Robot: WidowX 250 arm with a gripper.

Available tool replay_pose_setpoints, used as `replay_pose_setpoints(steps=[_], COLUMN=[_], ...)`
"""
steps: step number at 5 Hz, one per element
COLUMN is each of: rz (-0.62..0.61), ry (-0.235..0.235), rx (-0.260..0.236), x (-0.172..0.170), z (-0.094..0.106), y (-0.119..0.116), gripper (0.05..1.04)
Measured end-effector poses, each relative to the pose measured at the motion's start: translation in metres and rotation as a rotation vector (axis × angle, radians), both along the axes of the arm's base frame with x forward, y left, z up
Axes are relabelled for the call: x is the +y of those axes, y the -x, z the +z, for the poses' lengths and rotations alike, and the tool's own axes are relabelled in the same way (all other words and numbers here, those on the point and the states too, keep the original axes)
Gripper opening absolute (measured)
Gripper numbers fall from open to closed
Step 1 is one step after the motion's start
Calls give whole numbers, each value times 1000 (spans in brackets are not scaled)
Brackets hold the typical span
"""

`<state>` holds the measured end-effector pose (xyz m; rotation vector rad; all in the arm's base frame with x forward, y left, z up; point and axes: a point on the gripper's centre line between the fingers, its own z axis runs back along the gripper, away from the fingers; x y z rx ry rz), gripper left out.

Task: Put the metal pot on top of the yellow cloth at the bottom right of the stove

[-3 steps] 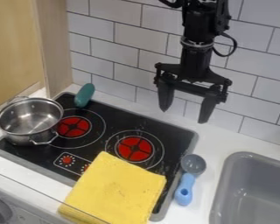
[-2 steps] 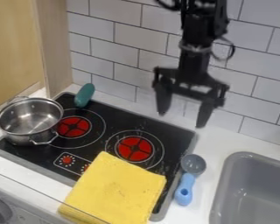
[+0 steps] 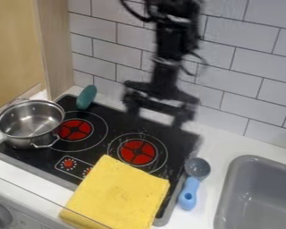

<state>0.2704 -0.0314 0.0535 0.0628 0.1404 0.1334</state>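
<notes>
My gripper (image 3: 154,124) hangs over the back part of the stove (image 3: 109,155), blurred, its two fingers spread apart with nothing between them. To its left, the metal pot (image 3: 30,123) stands upright and looks empty at the stove's left edge, one loop handle toward the front right and another at the back. A folded yellow cloth (image 3: 118,194) lies over the stove's front right part and reaches past its front edge. Pot and cloth are apart.
A green oblong object (image 3: 86,97) lies at the stove's back left corner. By the right edge is a blue-handled scoop (image 3: 189,192) with a grey bowl. A grey sink (image 3: 256,197) takes the far right, and a tiled wall (image 3: 229,76) rises behind.
My gripper has moved left and down, from in front of the wall tiles to over the back of the stove. Pot and cloth have stayed in place.
</notes>
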Motion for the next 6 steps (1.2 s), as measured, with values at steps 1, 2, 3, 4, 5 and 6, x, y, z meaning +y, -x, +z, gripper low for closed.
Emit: replay_pose_setpoints(steps=[1,2,3,4,5,6], rz=[138,256,327,357,376,383], ry=[-50,-86,-85,-69,-21,-5], rx=[-12,-18,-47,-1,17,-7], x=[43,83,109,117,119,120], z=[9,13,12,-11,-31,-36], y=[9,14,15,16,10,6], gripper=[1000,1000,1000,1000,1001,1000])
